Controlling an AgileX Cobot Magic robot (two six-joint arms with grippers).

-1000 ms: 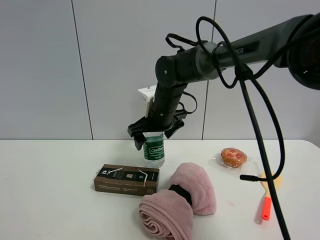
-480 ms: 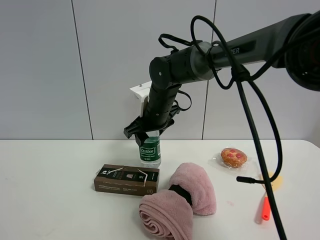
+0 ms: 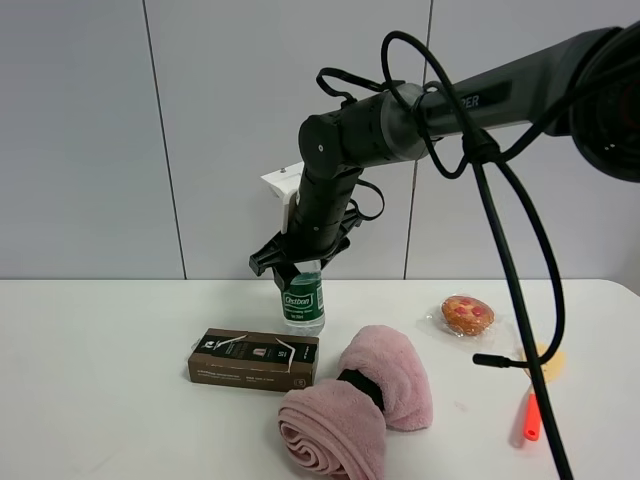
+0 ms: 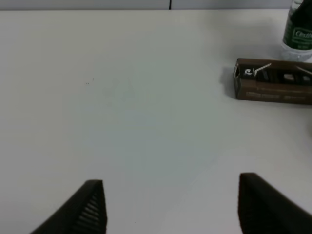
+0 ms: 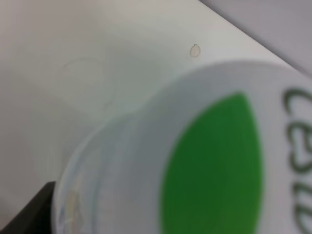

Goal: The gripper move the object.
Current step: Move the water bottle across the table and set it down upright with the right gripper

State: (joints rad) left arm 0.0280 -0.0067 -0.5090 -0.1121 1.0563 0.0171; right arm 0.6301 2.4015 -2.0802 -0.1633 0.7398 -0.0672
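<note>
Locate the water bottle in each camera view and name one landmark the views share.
Exterior high: the water bottle is at centre, under the right gripper and behind the brown box.
Left wrist: it is cut off at the picture's edge, just beyond the brown box.
Right wrist: its cap fills most of the picture, close and blurred.
Shared landmark: the brown box links the exterior and left wrist views; the white table shows in all three.

1. A smooth, pale grey wall fills the back of the scene.
2. Thin dark vertical seams divide the wall into wide panels.
3. A white table spans the whole foreground, and its far edge meets the wall.
4. The tabletop is plain and matte.
5. The light is soft and even, casting only faint shadows on the table.
</note>
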